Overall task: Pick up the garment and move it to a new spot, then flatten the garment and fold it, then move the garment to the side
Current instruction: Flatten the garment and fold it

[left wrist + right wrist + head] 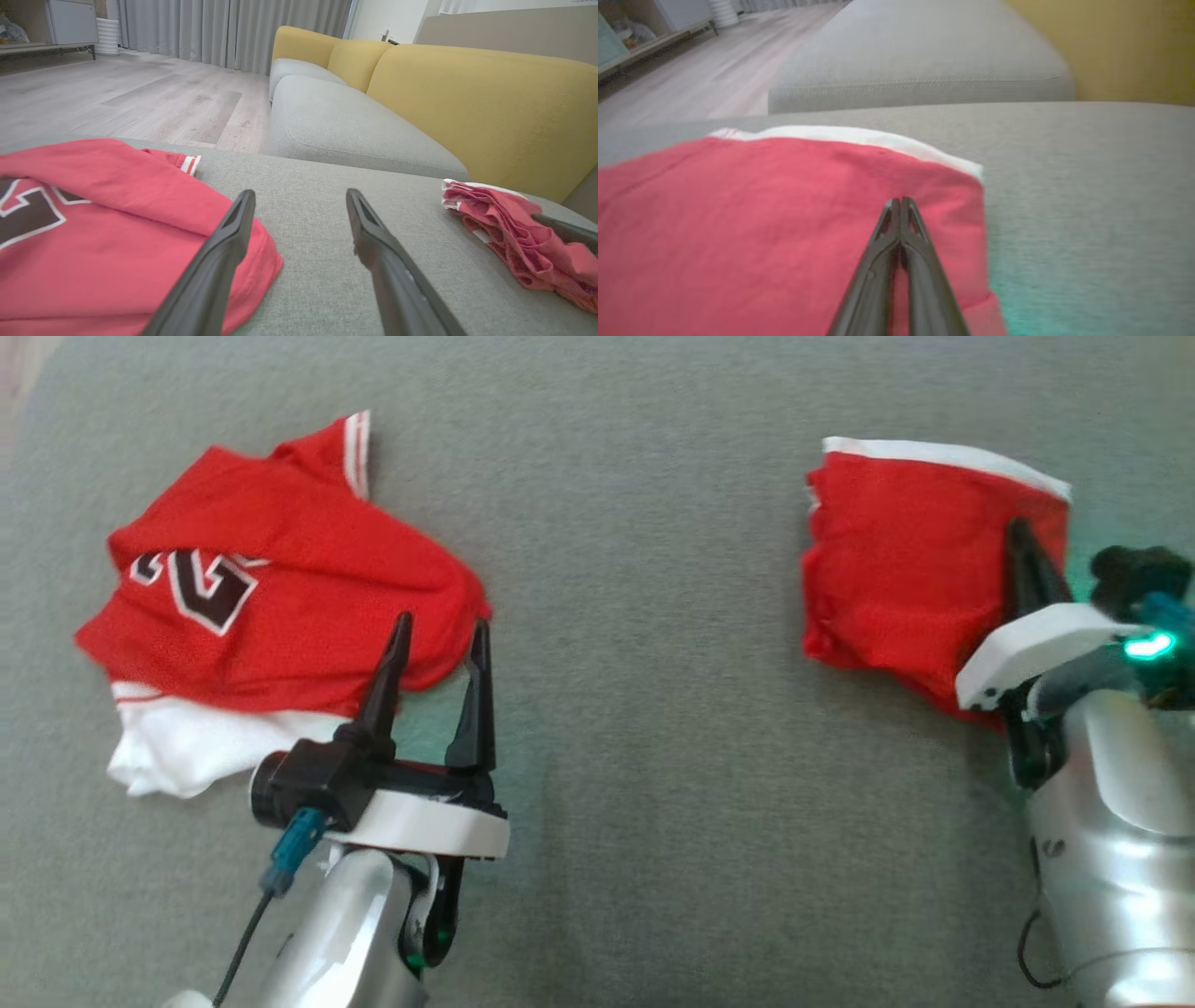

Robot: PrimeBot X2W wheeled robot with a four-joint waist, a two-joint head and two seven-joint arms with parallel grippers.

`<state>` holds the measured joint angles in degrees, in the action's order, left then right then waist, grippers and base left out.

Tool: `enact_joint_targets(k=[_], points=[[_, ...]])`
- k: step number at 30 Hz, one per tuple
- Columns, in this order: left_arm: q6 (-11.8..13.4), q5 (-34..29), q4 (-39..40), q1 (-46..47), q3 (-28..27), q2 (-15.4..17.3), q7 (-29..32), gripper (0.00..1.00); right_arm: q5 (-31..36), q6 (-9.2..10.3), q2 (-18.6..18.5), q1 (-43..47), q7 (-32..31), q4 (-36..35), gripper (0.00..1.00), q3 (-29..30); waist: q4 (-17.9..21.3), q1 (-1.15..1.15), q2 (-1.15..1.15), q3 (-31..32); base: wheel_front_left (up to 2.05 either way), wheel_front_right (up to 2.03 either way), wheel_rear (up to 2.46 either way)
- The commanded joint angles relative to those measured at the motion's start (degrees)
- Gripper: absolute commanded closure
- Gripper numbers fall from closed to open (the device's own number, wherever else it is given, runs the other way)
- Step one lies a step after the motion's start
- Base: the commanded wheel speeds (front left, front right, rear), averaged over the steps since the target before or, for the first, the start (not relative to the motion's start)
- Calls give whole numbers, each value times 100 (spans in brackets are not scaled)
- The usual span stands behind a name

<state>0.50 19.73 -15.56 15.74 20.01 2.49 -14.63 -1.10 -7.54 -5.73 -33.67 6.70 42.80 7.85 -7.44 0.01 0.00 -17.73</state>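
Head view: my right gripper (1019, 532), fingers pressed together, rests on the folded red fabric garment (896, 551) with a white edge at the frame's right. Folding looks done and the move aside is left, but whether I pinch cloth I cannot tell. My left gripper (442, 621) gapes wide at the edge of the crumpled red numbered jersey (280, 597), which is unflattened.

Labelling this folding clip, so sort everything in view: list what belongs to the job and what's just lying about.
Job: folded red mesh garment with white edge; right claw, shut, tips over it; left claw, open, empty; grey fabric seat cushion beneath.
Lying about: crumpled red jersey with dark number, white cloth under it, yellow sofa backrest, pale wooden floor, grey curtains.
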Motion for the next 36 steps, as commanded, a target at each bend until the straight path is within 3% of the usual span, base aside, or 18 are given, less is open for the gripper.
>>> enact_joint_targets(k=[1,8,23,31,36], points=[[18,27,155,193,-124,39,-37,0,64,5,-19,-144,6,-11,100,-152,-124,-1,0,-80,0,0,0],[61,69,102,186,-119,39,-37,0,149,5,58,-595,567,720,100,-456,-205,-1,0,52,0,0,0],[108,172,83,218,-8,39,-37,0,-596,5,283,-810,649,1821,100,-2458,-280,-1,0,133,0,0,0],[106,79,78,52,-230,39,-37,0,-903,5,282,-632,821,1360,100,-2448,42,-1,0,438,0,0,0],[70,33,134,-56,-358,39,-37,0,-785,5,191,-79,828,136,100,-1702,318,-1,0,688,0,0,0]])
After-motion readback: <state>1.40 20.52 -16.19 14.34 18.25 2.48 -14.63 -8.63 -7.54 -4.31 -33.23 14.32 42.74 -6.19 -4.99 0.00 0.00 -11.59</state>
